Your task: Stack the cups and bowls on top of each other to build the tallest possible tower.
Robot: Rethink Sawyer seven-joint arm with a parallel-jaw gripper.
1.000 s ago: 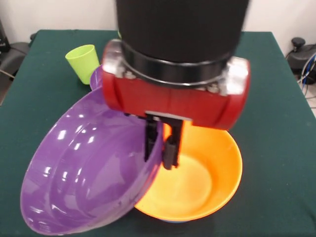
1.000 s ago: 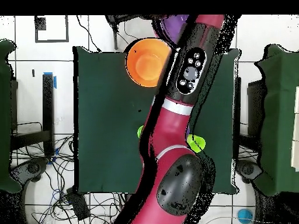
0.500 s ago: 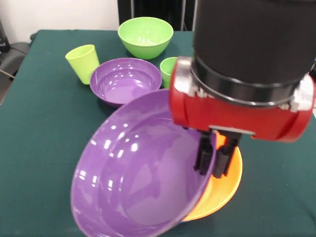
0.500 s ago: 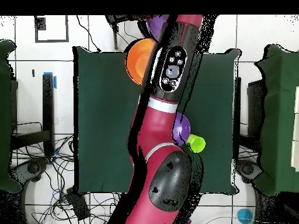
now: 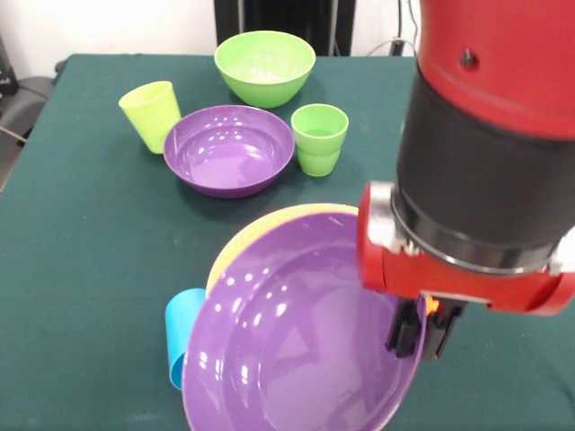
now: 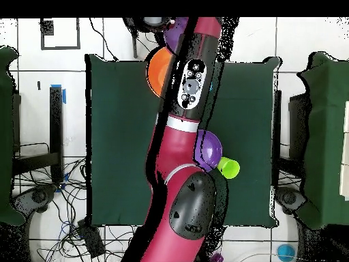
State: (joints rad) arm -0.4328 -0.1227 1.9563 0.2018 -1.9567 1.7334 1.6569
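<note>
My gripper [image 5: 422,335] is shut on the right rim of a wide purple bowl [image 5: 287,350]. It holds the bowl tilted, with the open side facing the camera, at the table's near edge. An orange bowl shows only as a yellowish rim [image 5: 269,218] behind the held bowl. In the overhead view the orange bowl [image 6: 157,71] lies at the table's top edge, partly under the arm. A sky blue cup [image 5: 183,348] lies on its side at the held bowl's left. A second purple bowl [image 5: 229,148], a yellow-green cup [image 5: 151,111], a ridged green cup [image 5: 319,136] and a green bowl [image 5: 265,63] stand behind.
The red and black arm [image 6: 187,136] runs up the middle of the green table [image 6: 123,136] in the overhead view and hides much of it. The second purple bowl [image 6: 212,144] and the yellow-green cup [image 6: 230,167] show at its right side.
The gripper has carried the tilted purple bowl to the right and lower in the front view, over the orange bowl. The sky blue cup and the far bowls and ridged green cup have come into view.
</note>
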